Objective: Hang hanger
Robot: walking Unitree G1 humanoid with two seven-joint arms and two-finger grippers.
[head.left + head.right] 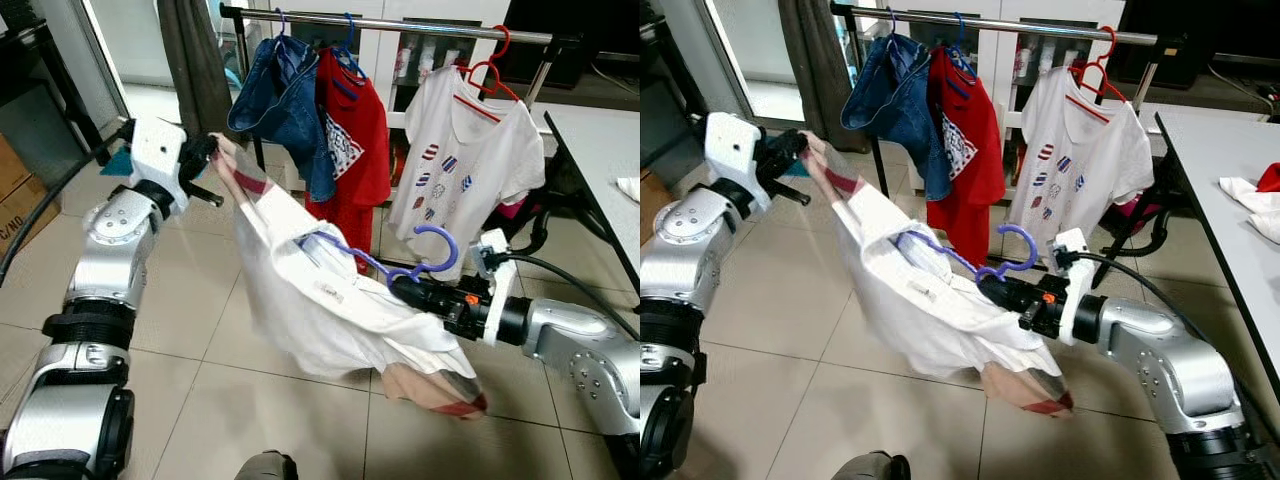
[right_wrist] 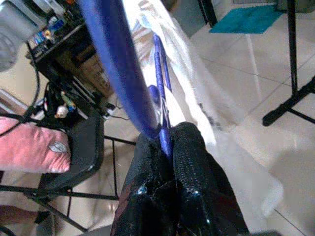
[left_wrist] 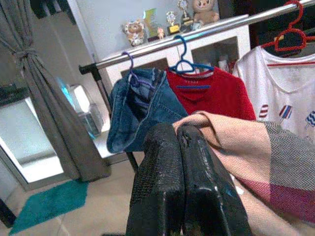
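my right gripper (image 1: pixel 400 289) is clamped on the purple hanger (image 1: pixel 425 262), just below its hook; the wrist view shows the bar pinched between both black fingers (image 2: pixel 189 147). the hanger sits low in front of the rail (image 1: pixel 400 23), well under it, and most of its frame is buried in the white shirt (image 1: pixel 310 290), so i can only follow one arm running up into the collar.

my left gripper (image 1: pixel 205 153) is shut on the shirt's plaid cuff (image 3: pixel 246 147), holding that sleeve up and out to my left. the fingertips are hidden by cloth in the head views; from the wrist i see the two fingers (image 3: pixel 167 187) pressed together with fabric beside them.

the shirt's hem droops toward the tile floor (image 1: pixel 210 390) without touching it, as far as i can tell.

on the rail hang a denim piece (image 1: pixel 280 100), a red tee (image 1: pixel 352 130) and a white tee (image 1: pixel 465 150); their prints are too small to read. the small label inside the shirt's collar is illegible. the left wrist view adds trophies and a plush toy on the cabinet (image 3: pixel 197 44) behind.
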